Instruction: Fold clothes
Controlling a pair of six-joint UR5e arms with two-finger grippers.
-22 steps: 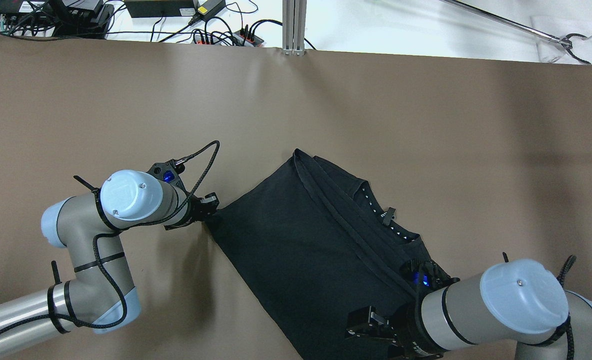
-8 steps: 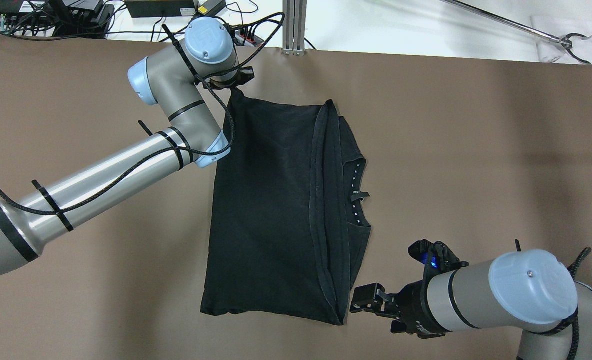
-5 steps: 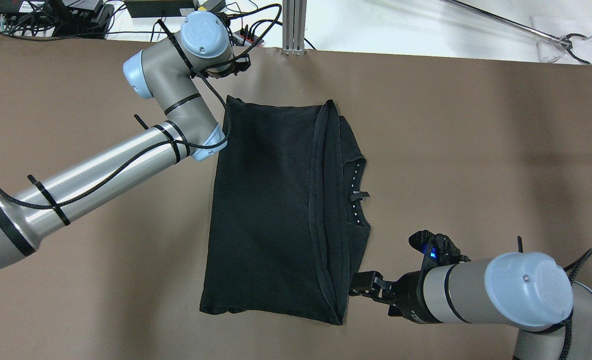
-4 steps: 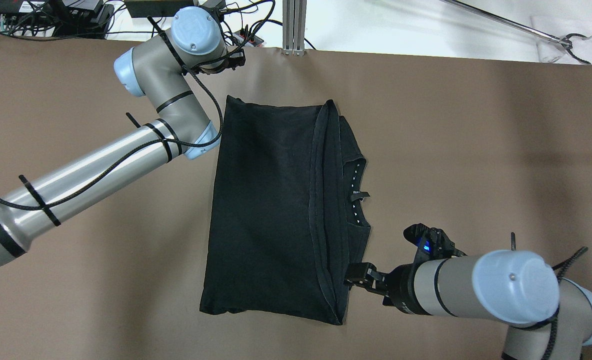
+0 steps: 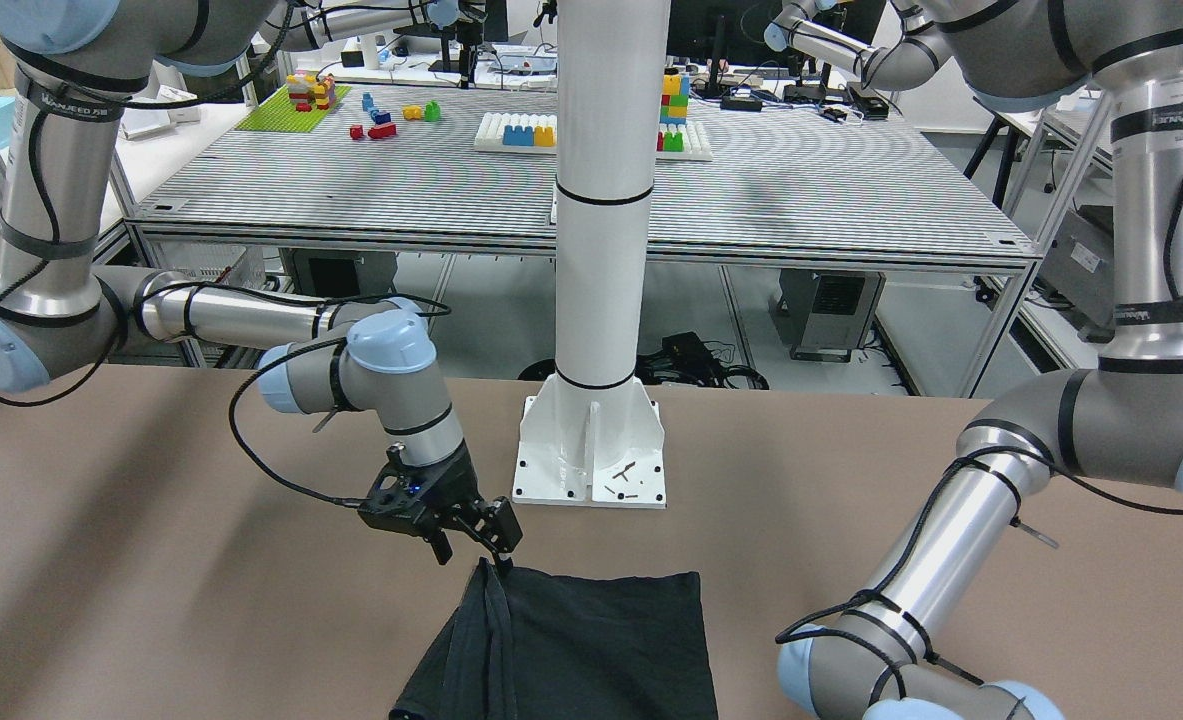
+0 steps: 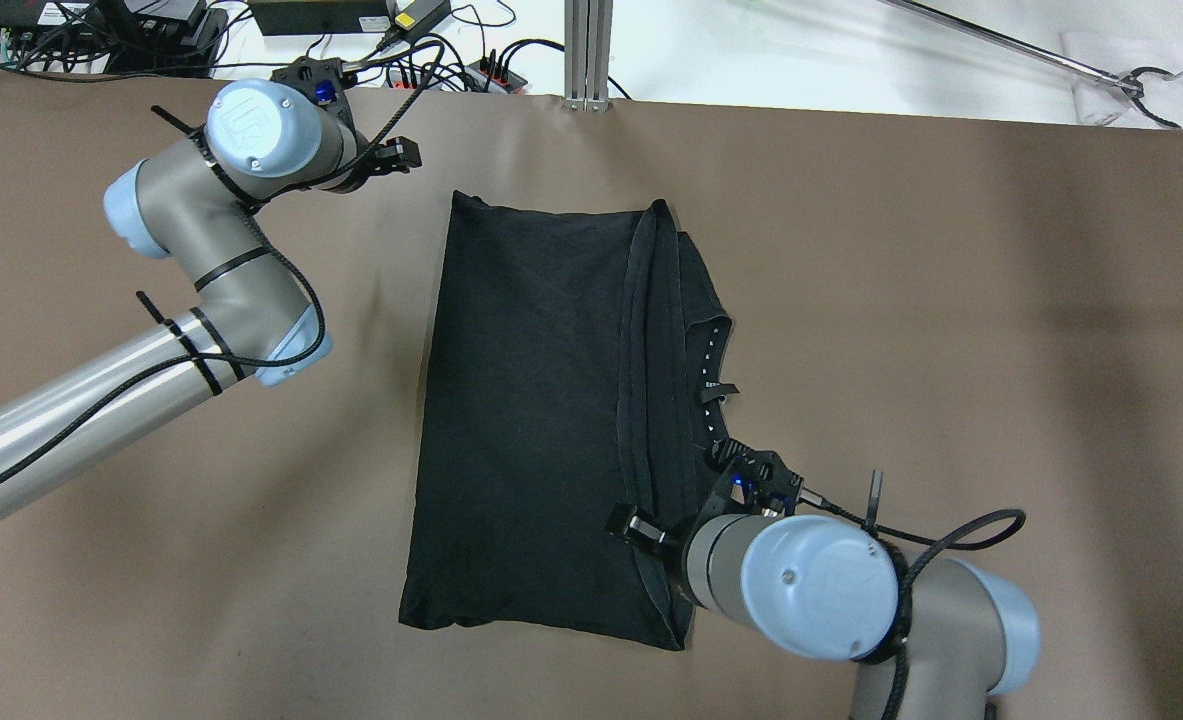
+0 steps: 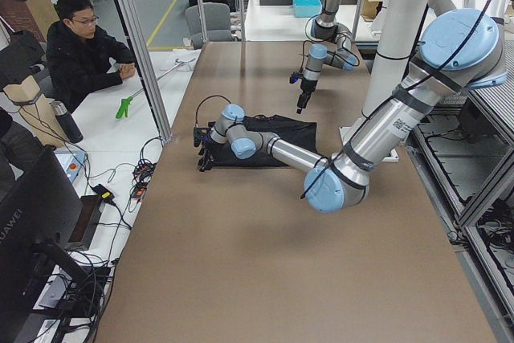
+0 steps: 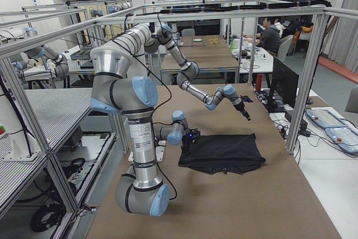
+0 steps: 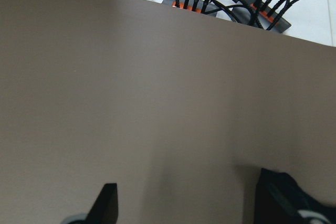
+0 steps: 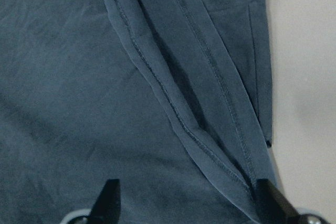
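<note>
The black cloth (image 6: 541,400) lies flat on the brown table, folded lengthwise, with its doubled hem and collar along the right side. It also shows in the front view (image 5: 591,640) and the right wrist view (image 10: 73,77). My left gripper (image 6: 406,155) is open and empty over bare table (image 9: 157,103), left of the cloth's far left corner. My right gripper (image 6: 633,525) is open just above the cloth's near right part, with the hem (image 10: 173,114) between its spread fingers. In the front view the right gripper (image 5: 476,548) hovers at the cloth's near edge.
The white pillar (image 5: 601,250) stands on its base plate (image 5: 591,455) at the robot's side of the table. Power strips and cables (image 6: 491,75) lie beyond the far edge. A grabber tool (image 6: 1051,55) lies at the far right. A seated person (image 7: 80,46) is beside the table.
My left gripper let go of the cloth's far left corner and drew back to the left. My right gripper moved left from beside the cloth to over its near right hem.
</note>
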